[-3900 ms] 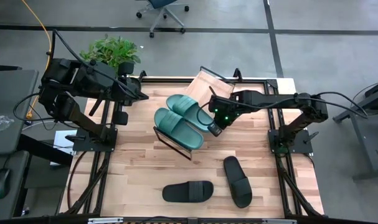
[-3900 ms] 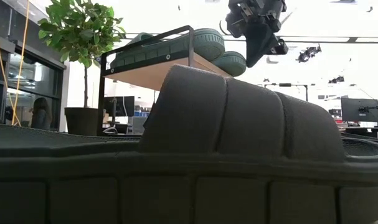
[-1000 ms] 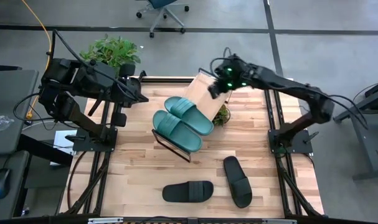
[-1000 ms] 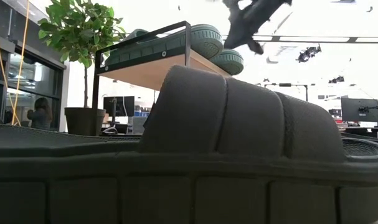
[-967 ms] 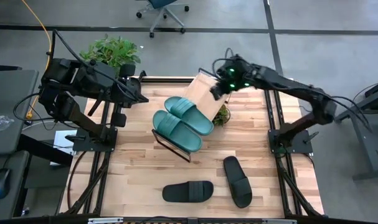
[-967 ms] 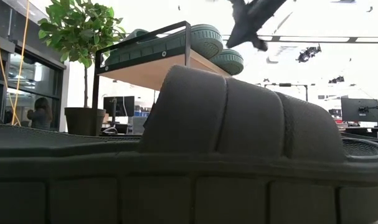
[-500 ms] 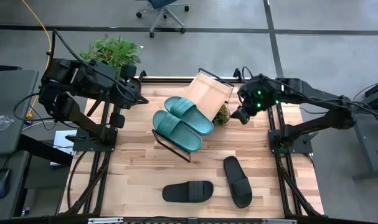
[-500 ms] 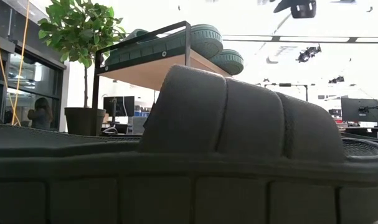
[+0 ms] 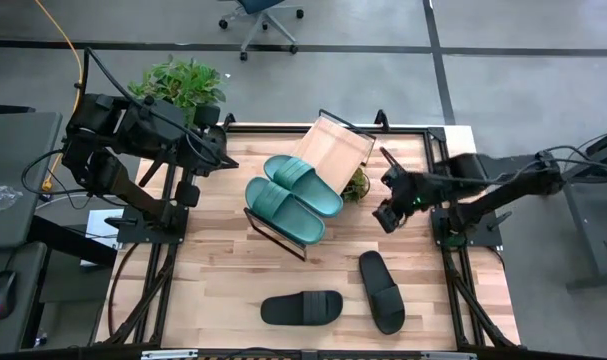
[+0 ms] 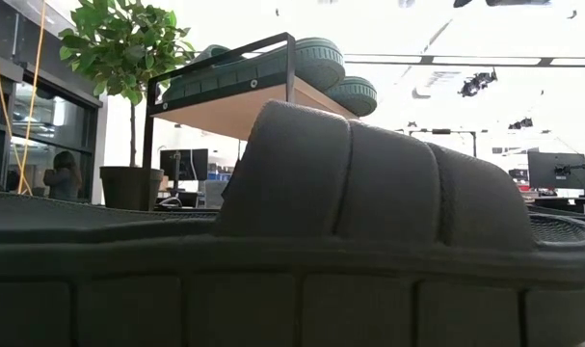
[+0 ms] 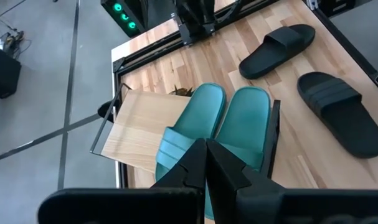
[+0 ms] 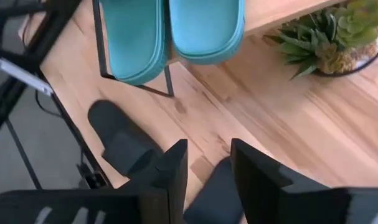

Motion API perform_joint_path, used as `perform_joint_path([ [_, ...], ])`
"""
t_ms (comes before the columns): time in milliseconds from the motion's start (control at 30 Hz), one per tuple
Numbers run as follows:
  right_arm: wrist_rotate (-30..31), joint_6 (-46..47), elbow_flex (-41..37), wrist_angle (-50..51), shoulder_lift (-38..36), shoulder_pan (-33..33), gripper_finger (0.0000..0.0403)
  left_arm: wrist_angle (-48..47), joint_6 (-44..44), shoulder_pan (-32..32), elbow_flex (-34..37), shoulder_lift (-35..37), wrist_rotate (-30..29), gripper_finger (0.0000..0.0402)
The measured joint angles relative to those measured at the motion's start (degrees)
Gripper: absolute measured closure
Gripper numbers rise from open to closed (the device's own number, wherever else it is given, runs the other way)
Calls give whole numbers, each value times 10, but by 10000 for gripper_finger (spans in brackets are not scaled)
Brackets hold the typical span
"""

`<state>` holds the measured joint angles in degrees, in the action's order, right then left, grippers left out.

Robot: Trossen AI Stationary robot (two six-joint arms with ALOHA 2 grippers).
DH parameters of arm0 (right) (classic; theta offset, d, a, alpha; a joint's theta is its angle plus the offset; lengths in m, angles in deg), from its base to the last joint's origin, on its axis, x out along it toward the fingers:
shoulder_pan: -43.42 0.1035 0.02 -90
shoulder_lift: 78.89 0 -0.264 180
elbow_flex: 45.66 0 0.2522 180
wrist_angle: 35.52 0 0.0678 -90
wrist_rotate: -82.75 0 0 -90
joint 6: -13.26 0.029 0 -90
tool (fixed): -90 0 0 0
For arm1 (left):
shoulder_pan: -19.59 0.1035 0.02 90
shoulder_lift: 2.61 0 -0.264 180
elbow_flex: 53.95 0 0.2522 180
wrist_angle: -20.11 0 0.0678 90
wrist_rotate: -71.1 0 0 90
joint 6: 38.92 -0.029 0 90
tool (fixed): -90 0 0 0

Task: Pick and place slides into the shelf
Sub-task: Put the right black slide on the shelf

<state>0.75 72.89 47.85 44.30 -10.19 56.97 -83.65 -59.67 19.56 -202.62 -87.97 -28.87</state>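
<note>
Two teal slides [image 9: 293, 195] lie side by side on the slanted shelf [image 9: 335, 148]. One slide's long side lies along the shelf's black frame rail [image 12: 167, 78]. Two black slides [image 9: 301, 307] [image 9: 381, 290] lie flat on the table near its near edge. One of them fills the low view [image 10: 350, 212]. My right gripper [image 9: 388, 215] hangs open over the table, right of the shelf and on the far side of the black slides [image 12: 120, 146], touching nothing. My left gripper [image 11: 206, 163] is shut and parked at the table's left side, with the teal slides [image 11: 238, 118] in front of it.
A small potted succulent [image 9: 357, 185] stands on the table under the shelf's right end, close to my right gripper. A larger leafy plant [image 9: 178, 80] stands beyond the far left corner. Bare wood [image 9: 223, 265] lies between the shelf and the black slides.
My right gripper has left the far end of the shelf. It swung toward the table's right edge, then toward the near edge, and now hangs right of the shelf. The slides and the shelf have stayed in place.
</note>
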Motion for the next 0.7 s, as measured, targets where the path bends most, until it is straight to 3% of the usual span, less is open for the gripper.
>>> perform_joint_path([
  [300, 197, 284, 0, 7, -2, 198, 289, 0, 14, 0, 0, 0, -1, 401],
  [500, 360, 493, 0, 16, 18, 346, 289, 0, 31, 0, 0, 0, -1, 401],
  [700, 437, 644, 0, 25, 91, 420, 289, 0, 47, 0, 0, 0, -1, 401],
])
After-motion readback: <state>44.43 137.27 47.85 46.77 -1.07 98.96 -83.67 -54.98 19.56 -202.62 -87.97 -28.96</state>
